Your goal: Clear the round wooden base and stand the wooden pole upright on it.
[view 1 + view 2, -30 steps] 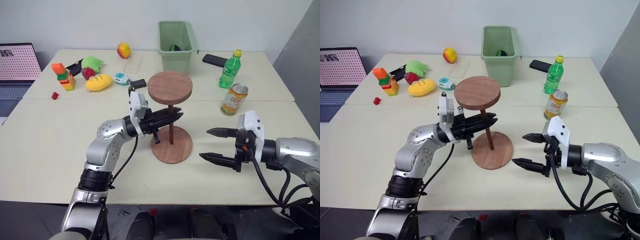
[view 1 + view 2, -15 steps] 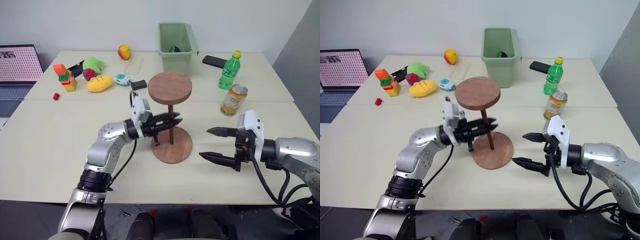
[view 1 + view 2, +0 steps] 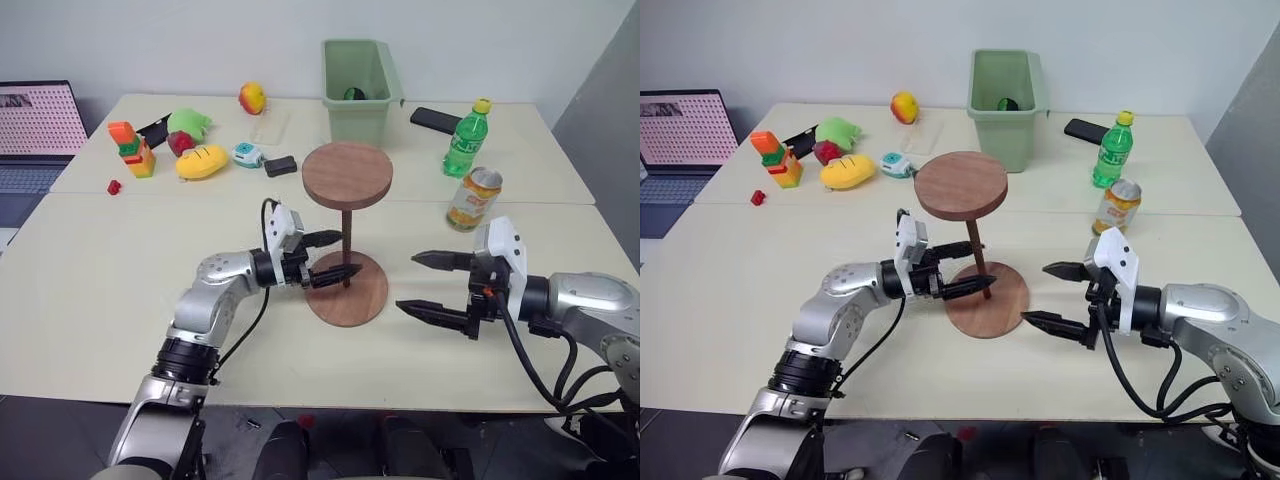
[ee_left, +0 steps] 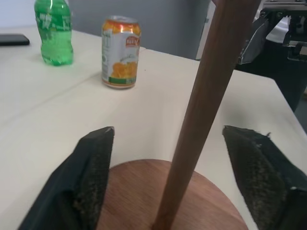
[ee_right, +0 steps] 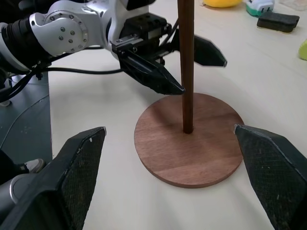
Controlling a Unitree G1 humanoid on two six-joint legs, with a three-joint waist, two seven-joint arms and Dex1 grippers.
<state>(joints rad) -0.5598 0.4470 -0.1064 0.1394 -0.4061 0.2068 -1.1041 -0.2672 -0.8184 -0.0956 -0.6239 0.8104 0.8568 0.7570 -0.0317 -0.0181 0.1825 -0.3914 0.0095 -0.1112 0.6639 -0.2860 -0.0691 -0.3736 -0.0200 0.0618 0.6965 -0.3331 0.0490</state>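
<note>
A: On the bench (image 3: 120,260), the wooden pole (image 3: 346,247) stood in the round wooden base (image 3: 352,295), disc end up. We judged the left gripper (image 3: 334,254), spread wide around the rod, should back straight off without brushing it.

B: The right gripper (image 3: 424,284) hung wide, just beside. We couldn't see how deep the rod sat.

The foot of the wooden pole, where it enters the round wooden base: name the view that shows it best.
The right wrist view: the wooden pole meets the round wooden base at its centre, unobstructed. The left wrist view crops the joint at its edge. In the head views the open left gripper straddles the pole just above the base, partly covering it.
</note>
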